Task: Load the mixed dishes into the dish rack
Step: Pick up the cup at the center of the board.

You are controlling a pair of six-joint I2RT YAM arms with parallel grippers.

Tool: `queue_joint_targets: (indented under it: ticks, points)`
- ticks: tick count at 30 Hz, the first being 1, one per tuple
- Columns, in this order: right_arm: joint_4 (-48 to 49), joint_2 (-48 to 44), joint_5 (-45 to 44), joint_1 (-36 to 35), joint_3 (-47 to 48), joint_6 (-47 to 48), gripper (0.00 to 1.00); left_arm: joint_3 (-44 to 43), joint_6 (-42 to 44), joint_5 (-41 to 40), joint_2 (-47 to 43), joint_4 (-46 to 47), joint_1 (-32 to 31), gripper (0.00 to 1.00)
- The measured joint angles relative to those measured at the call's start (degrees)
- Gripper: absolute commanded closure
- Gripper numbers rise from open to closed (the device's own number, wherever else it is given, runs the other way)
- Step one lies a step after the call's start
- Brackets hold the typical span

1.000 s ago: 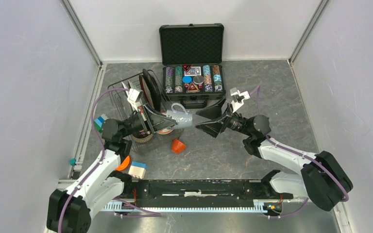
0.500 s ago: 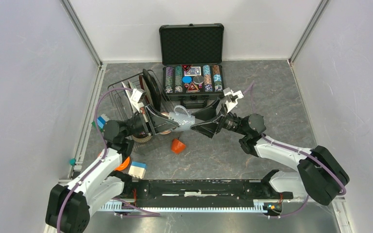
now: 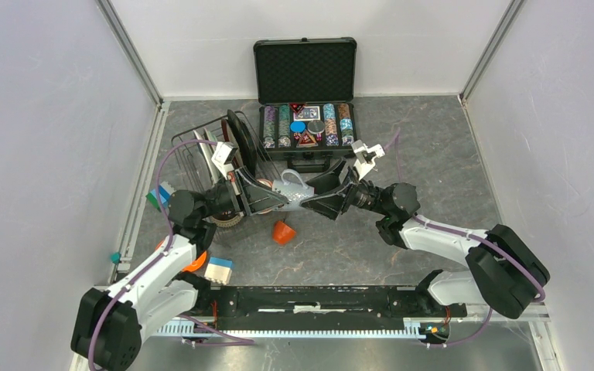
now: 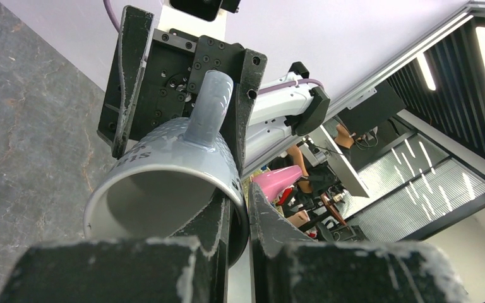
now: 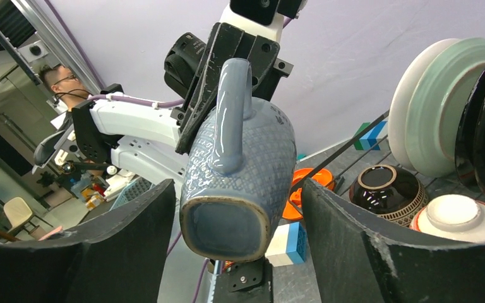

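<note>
Mug point(image 5: 240, 158) — one — in left hand point(image 4: 240, 199), flanked by right hand point(image 5: 239, 202).

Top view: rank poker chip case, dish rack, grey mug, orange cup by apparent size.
1-2. poker chip case and dish rack: about alike, can't separate them.
3. grey mug: held off the table, so nearness may enlarge it a little.
4. orange cup: smallest.
</note>
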State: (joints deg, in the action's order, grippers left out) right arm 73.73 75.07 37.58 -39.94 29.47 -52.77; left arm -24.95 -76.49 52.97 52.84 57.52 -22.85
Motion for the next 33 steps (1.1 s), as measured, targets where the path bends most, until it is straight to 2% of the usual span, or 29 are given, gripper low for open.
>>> queue_joint_targets:
  ticks: [2,4,10,17,22,30,32,33]
  points:
    - [-0.02,0.04,0.07,-0.09,0.09,-0.11,0.14,0.00,0.02,-0.26,-0.13,-0.22,-0.07,0.98]
    - [-0.04,0.04,0.24,-0.09,0.28,-0.07,0.15,0.00,0.07,-0.42,-0.48,-0.72,-0.07,0.98]
    - [-0.13,0.04,0.50,-0.09,0.44,0.44,0.32,0.00,0.31,-0.46,-1.25,-1.92,-0.07,0.98]
    - [-0.33,0.04,0.92,-0.07,0.46,0.63,0.62,0.00,0.57,-0.79,-1.60,-2.67,-0.07,0.98]
    - [-0.85,0.04,0.76,-0.07,0.46,1.03,0.76,0.00,1.20,-1.40,-2.23,-4.24,-0.07,0.98]
    - [-4.39,-0.66,0.22,-0.07,0.46,2.60,0.87,0.00,5.60,-3.41,-4.79,-11.93,-0.07,0.97]
    - [-5.31,-0.87,0.09,-0.07,0.46,2.99,0.89,-0.02,6.27,-3.69,-4.90,-12.76,-0.04,0.91]
    - [-5.66,-0.96,0.00,-0.07,0.46,3.15,0.91,-0.02,6.56,-3.91,-4.90,-13.14,-0.04,0.83]
